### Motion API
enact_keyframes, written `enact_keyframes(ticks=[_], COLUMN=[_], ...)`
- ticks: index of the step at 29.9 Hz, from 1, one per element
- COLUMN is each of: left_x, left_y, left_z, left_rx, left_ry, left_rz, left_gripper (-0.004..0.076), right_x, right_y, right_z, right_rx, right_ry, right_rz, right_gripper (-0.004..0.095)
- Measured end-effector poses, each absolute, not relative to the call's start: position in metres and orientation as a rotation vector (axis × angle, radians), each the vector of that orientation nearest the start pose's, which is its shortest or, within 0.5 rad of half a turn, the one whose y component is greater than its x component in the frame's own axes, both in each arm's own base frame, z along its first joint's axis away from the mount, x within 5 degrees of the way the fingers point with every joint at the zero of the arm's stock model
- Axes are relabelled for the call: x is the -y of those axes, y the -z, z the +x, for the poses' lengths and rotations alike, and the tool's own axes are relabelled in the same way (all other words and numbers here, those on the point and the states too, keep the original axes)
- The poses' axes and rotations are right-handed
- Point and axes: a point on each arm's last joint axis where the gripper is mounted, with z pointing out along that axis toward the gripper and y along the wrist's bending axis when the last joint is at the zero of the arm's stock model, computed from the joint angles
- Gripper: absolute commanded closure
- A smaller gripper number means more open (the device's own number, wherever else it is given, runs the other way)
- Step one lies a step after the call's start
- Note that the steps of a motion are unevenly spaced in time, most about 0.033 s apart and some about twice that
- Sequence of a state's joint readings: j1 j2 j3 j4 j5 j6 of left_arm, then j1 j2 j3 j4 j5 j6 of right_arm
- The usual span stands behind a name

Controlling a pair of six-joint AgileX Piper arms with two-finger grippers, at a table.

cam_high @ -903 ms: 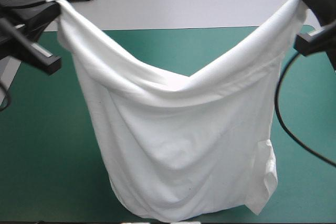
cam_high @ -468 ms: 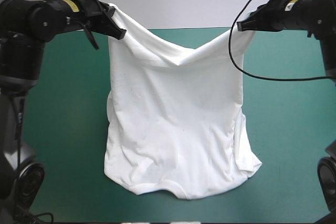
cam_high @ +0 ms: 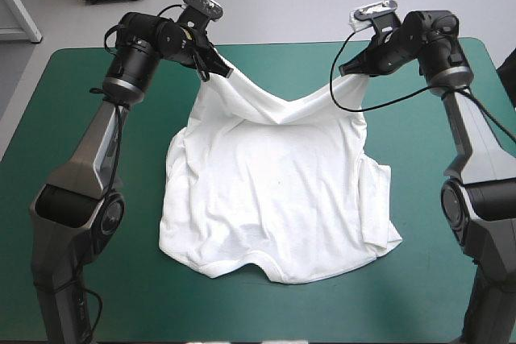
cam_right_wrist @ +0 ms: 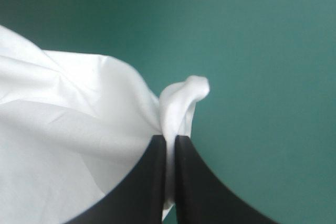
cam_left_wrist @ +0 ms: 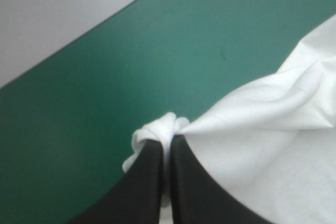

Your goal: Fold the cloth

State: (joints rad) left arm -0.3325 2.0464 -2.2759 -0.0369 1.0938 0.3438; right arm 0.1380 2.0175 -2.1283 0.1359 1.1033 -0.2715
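T-shirt [cam_high: 274, 199] sags between left gripper [cam_high: 223, 70] and right gripper [cam_high: 347, 72], each clamped on a bunched corner, its lower part lying on the teal-green cover [cam_high: 72, 118] beneath.

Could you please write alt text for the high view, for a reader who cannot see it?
A white T-shirt lies mostly spread on the teal-green table, its far edge held up at two corners by the left gripper and right gripper, sagging between them.
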Motion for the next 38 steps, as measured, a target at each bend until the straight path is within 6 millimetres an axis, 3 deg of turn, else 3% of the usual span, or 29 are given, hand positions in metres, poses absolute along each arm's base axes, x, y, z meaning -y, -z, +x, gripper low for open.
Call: enact_keyframes(ticks=[3, 5, 7, 11, 13, 15, 21, 24, 30, 35, 38], left_x=[0.144, 0.136, 0.127, 0.107, 0.102, 0.1, 0.1, 0.095, 0.079, 0.067, 0.062], left_y=[-0.372, -0.364, -0.362, -0.362, -0.362, -0.366, -0.384, -0.392, -0.401, -0.393, -0.372], left_z=[0.447, 0.451, 0.452, 0.453, 0.453, 0.451, 0.428, 0.409, 0.348, 0.292, 0.265], left_rx=[-2.286, -2.329, -2.36, -2.396, -2.397, -2.389, -2.386, -2.417, -2.508, -2.577, -2.651], left_ry=[0.106, 0.164, 0.216, 0.311, 0.337, 0.354, 0.406, 0.393, 0.329, 0.296, 0.284], left_rz=[0.738, 0.711, 0.689, 0.663, 0.655, 0.652, 0.661, 0.625, 0.543, 0.517, 0.517], left_gripper=[0.0741, 0.0705, 0.062, 0.0351, 0.0239, 0.0182, 0.0196, 0.0208, 0.0209, 0.0209, 0.0209], right_x=[-0.077, -0.079, -0.077, -0.066, -0.058, -0.052, -0.034, -0.032, -0.033, -0.035, -0.036], right_y=[-0.333, -0.317, -0.302, -0.29, -0.292, -0.296, -0.333, -0.361, -0.401, -0.408, -0.406], right_z=[0.46, 0.464, 0.468, 0.471, 0.471, 0.47, 0.453, 0.432, 0.364, 0.307, 0.278], right_rx=[-2.489, -2.536, -2.582, -2.631, -2.63, -2.621, -2.553, -2.511, -2.484, -2.519, -2.535], right_ry=[-0.195, -0.278, -0.358, -0.44, -0.466, -0.477, -0.458, -0.45, -0.393, -0.319, -0.274], right_rz=[-0.482, -0.5, -0.503, -0.472, -0.443, -0.419, -0.375, -0.37, -0.392, -0.404, -0.417], right_gripper=[0.0861, 0.0742, 0.0591, 0.0296, 0.0283, 0.0291, 0.0304, 0.0304, 0.0304, 0.0334, 0.0346])
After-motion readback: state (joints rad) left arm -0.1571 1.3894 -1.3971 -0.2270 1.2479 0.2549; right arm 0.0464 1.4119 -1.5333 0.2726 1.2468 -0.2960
